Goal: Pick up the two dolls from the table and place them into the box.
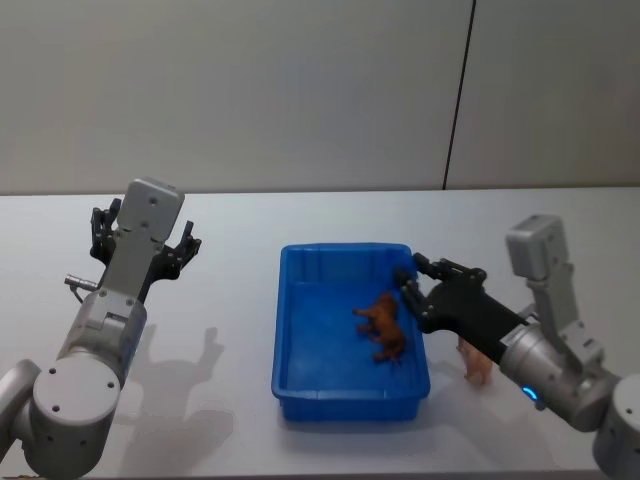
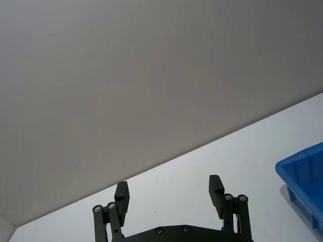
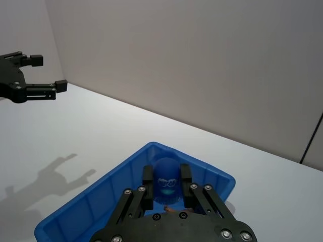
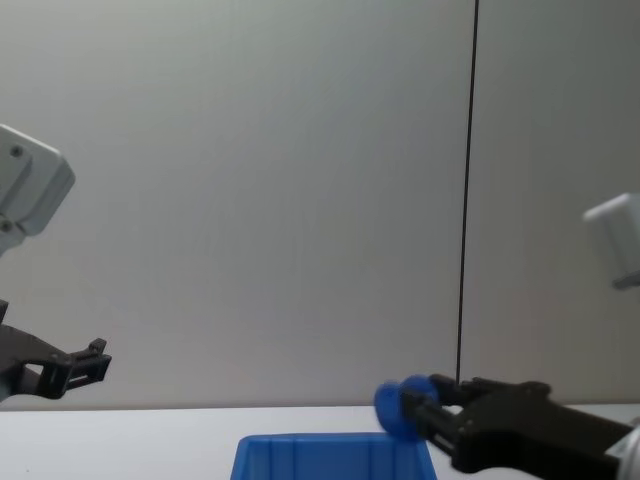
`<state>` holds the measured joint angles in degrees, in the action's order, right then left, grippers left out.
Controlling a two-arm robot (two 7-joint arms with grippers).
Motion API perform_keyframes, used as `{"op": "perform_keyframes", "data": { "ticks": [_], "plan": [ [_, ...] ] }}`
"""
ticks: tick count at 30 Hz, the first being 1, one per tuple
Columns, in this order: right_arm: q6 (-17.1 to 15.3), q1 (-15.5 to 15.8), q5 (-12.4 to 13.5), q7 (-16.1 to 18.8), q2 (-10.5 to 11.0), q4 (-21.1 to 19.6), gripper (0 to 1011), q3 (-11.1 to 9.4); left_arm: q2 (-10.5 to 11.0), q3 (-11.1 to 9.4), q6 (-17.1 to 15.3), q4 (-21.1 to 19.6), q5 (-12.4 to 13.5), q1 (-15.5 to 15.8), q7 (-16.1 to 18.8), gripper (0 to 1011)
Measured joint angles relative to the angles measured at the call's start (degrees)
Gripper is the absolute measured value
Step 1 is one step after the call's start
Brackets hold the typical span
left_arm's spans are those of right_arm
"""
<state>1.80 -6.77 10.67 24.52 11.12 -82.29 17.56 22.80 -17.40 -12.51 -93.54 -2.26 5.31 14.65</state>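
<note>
A small rounded blue doll [image 3: 165,184] with a printed face sits between the fingers of my right gripper [image 1: 411,279], which is shut on it. From the chest the doll [image 4: 397,408] hangs just above the right end of the blue box [image 4: 320,452]. The box [image 1: 288,340] stands mid-table, and the right gripper is over its right rim. A brown animal-shaped toy [image 1: 385,326] lies inside the box. My left gripper [image 2: 169,192] is open and holds nothing, raised above the white table [image 1: 250,225] well left of the box.
A pinkish-orange figure [image 1: 476,361] stands on the table just right of the box, partly under my right arm. A grey wall runs behind the table's far edge. Bare tabletop lies left of and in front of the box.
</note>
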Motion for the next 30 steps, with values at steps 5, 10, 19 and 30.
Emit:
{"op": "perform_keyframes", "data": {
  "ticks": [5, 10, 19, 30],
  "plan": [
    [-0.2, -1.2, -1.6, 0.2, -1.0, 1.9, 424, 0.7, 0.0, 0.0, 0.0, 0.0, 0.0, 0.0, 0.0, 1001],
    [-0.6, -1.9, -3.0, -1.2, -1.7, 3.2, 586, 1.1, 0.0, 0.0, 0.0, 0.0, 0.0, 0.0, 0.0, 1001],
    [-2.0, -1.5, -4.4, -6.0, -1.6, 3.1, 870, 1.0, 0.0, 0.0, 0.0, 0.0, 0.0, 0.0, 0.0, 1001],
    [-5.4, 2.0, -4.7, -13.9, 0.2, -1.0, 1001, 0.1, 0.0, 0.0, 0.0, 0.0, 0.0, 0.0, 0.0, 1001]
  ]
}}
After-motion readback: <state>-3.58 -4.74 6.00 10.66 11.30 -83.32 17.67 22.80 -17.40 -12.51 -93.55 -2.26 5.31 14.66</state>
